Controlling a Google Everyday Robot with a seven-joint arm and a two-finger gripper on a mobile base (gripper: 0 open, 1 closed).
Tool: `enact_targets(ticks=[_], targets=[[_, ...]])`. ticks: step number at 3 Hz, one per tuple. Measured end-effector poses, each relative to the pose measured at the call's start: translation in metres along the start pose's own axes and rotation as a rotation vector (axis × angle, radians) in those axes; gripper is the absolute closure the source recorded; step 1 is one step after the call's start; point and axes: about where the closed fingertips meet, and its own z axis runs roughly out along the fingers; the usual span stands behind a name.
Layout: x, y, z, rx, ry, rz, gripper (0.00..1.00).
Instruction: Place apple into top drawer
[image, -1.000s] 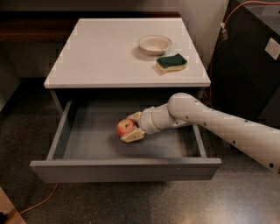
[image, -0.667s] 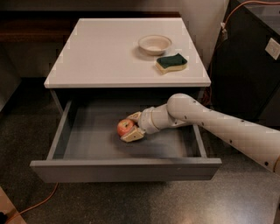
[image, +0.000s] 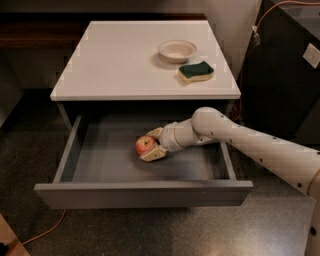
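Inside the open grey top drawer (image: 102, 161), the cream two-finger gripper (image: 149, 144) releases the small round red apple (image: 143, 145) (yellowish patch showing) low against the drawer floor, about mid-width.

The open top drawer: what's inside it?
The apple, being released by the robot's claw, on the grey floor of the top drawer. The arm reaches in and covers the floor beneath it; the front panel hides the nearest strip.
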Motion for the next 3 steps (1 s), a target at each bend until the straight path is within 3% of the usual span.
enact_targets(ticks=[1, 3], targets=[[-0.0006, 0.0014, 0.0020, -0.004, -0.001, -0.001, 0.05], [-0.0009, 0.0023, 0.0033, -0.007, -0.001, -0.001, 0.00]])
